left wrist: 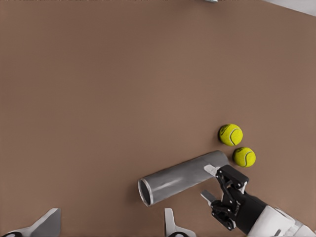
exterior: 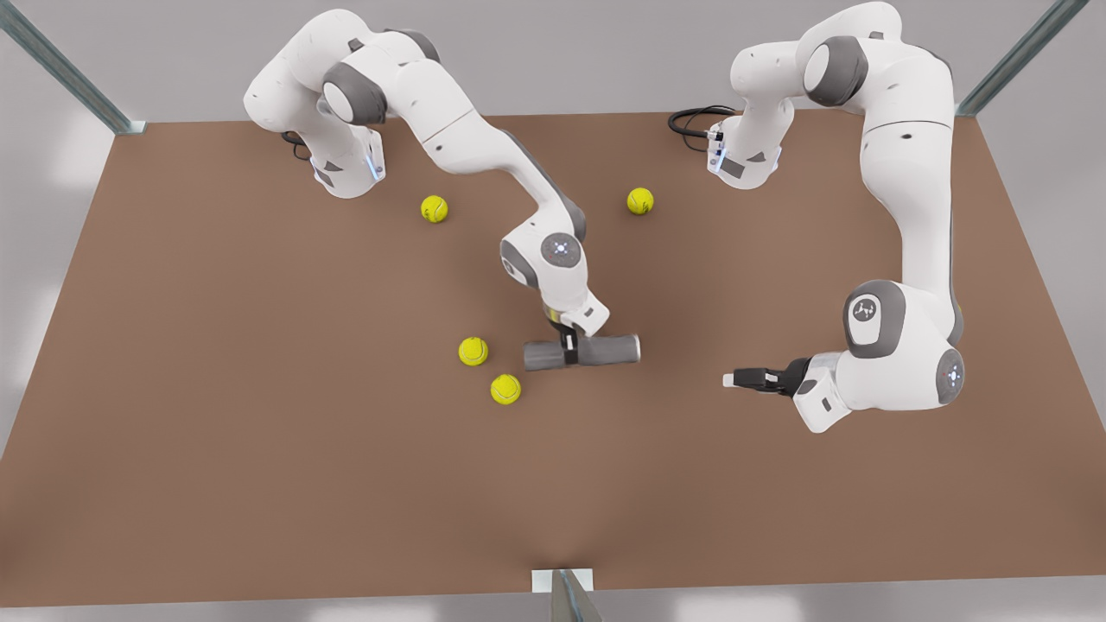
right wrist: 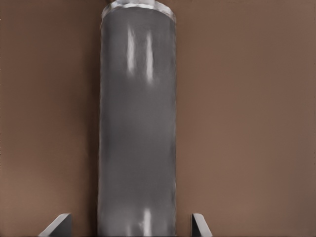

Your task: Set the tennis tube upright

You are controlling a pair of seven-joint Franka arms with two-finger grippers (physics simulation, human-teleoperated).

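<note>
The tennis tube (exterior: 596, 350) is a grey metallic cylinder lying on its side on the brown table (exterior: 259, 449), near the middle. My right gripper (exterior: 568, 347) reaches down over it, open, with one finger on each side of the tube (right wrist: 138, 123) and a small gap on both sides. Its fingers (right wrist: 200, 224) are not touching the tube. My left gripper (exterior: 733, 378) hovers low at the front view's right, open and empty, pointing along the table at the tube's open end (left wrist: 145, 191). The left wrist view also shows the right gripper (left wrist: 207, 182) straddling the tube (left wrist: 177, 177).
Two yellow tennis balls (exterior: 473, 351) (exterior: 505, 389) lie close to the tube's end on the front view's left, also seen as balls (left wrist: 230, 134) (left wrist: 244, 157). Two more balls (exterior: 434, 208) (exterior: 639, 200) lie farther back near the arm bases.
</note>
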